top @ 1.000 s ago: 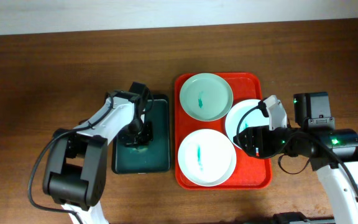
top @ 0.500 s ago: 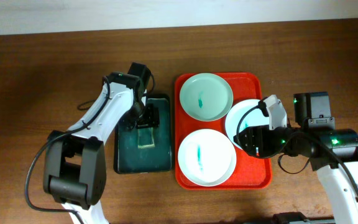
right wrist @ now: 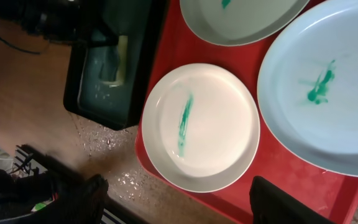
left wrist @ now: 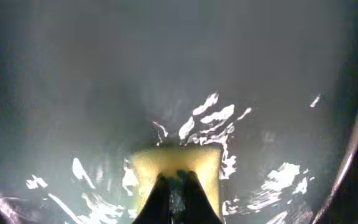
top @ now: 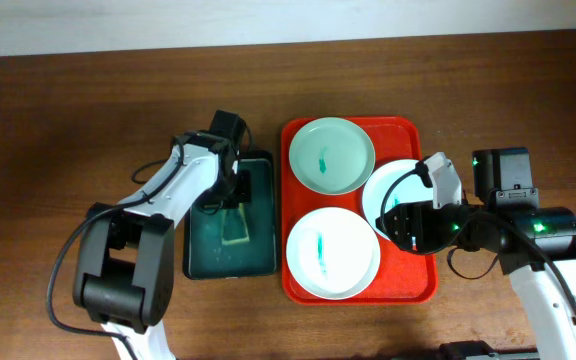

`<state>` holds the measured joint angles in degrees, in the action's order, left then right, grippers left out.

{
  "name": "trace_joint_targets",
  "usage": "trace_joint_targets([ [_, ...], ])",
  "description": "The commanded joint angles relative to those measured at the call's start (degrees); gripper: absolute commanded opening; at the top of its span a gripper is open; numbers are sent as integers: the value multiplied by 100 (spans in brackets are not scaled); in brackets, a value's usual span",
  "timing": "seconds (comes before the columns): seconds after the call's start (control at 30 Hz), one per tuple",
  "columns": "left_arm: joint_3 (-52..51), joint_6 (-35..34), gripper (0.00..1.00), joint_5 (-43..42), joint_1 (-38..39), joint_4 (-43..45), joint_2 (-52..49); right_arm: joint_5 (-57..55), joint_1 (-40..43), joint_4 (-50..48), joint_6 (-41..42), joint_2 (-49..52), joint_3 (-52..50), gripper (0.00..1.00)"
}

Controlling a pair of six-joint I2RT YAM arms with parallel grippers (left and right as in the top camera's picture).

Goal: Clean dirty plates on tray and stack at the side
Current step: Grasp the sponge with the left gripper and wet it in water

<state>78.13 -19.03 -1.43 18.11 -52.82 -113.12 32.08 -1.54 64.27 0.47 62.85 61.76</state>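
Three plates on red tray (top: 409, 281), right of table centre: far plate (top: 331, 155), near plate (top: 333, 252), right plate (top: 390, 186). We see teal smear on each. Left gripper (left wrist: 178, 190) pinched on yellow sponge (left wrist: 176, 165) in wet green tray (top: 204, 256). Right gripper (right wrist: 179, 183) spread wide over tray's right side.

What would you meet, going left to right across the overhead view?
In order: left arm's rear joint → green tray → red tray → right arm's rear joint.
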Motion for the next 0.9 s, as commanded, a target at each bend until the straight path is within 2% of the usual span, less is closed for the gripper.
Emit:
trace_joint_targets([
  [0.0,739,92,61,17,0,-490,-22,70,-33,-11,7,4,111,74],
  [0.07,876,87,86,15,0,-686,-22,70,-33,7,7,4,111,74],
  [0.2,629,63,87,17,11,-706,-39,70,-33,4,4,4,111,75],
  [0.3,162,66,84,17,13,-267,-44,70,-33,4,4,4,111,75],
  [0.4,-350,66,58,15,13,326,-44,70,-33,2,7,4,111,75],
  [0.47,-498,66,27,17,11,463,-44,70,-33,4,4,4,111,74],
  [0.5,-485,66,2,15,11,459,-44,70,-33,4,7,4,111,75],
  [0.63,59,68,0,15,4,35,-26,70,-33,4,7,4,111,75],
  [0.67,291,68,11,15,4,-197,-26,70,-33,4,7,4,111,75],
  [0.7,487,68,38,17,4,-404,-26,70,-33,4,7,4,111,75],
  [0.77,817,68,66,15,4,-835,-26,70,-33,7,4,4,111,75],
  [0.83,955,66,80,13,24,-1115,-26,70,-33,31,7,4,111,75],
  [0.87,957,63,82,11,35,-1250,-26,70,-33,35,4,4,111,75],
])
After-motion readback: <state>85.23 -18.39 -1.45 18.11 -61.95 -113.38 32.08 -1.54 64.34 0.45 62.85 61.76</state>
